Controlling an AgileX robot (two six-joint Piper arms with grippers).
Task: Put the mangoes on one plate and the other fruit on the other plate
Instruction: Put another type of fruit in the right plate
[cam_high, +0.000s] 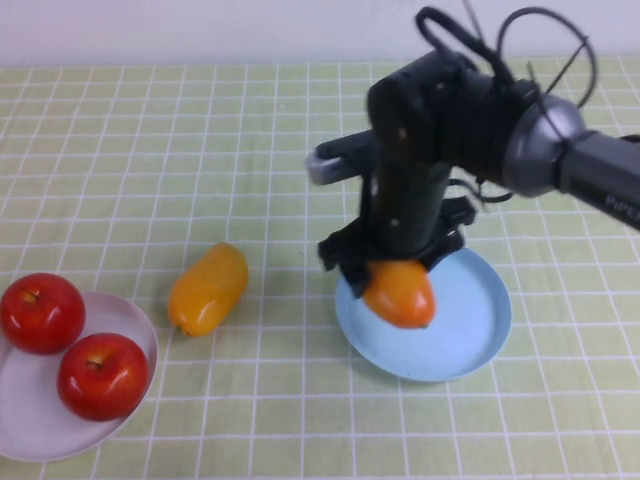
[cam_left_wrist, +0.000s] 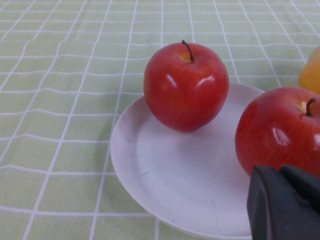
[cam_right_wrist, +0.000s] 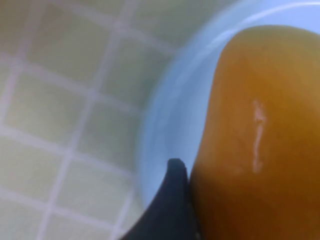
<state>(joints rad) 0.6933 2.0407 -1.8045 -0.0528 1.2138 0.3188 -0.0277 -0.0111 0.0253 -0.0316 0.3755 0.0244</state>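
My right gripper (cam_high: 394, 268) is shut on the plump deep-orange mango (cam_high: 402, 298), held just above the near-left part of the light blue plate (cam_high: 472, 322). In the right wrist view one dark finger (cam_right_wrist: 171, 210) presses against the mango (cam_right_wrist: 260, 135) over the blue plate (cam_right_wrist: 165, 115). The slimmer yellow mango (cam_high: 207, 288) lies on the cloth between the plates. Two red apples (cam_high: 42, 312) (cam_high: 102, 375) sit on the white plate (cam_high: 25, 425). My left gripper (cam_left_wrist: 283, 200) is out of the high view; its wrist view shows it shut, beside the apples (cam_left_wrist: 186, 86) (cam_left_wrist: 277, 130).
A green checked cloth (cam_high: 200, 150) covers the whole table. The right arm (cam_high: 560, 150) reaches in from the right across the back of the blue plate. The yellow mango's edge (cam_left_wrist: 311, 70) shows past the white plate (cam_left_wrist: 170, 185).
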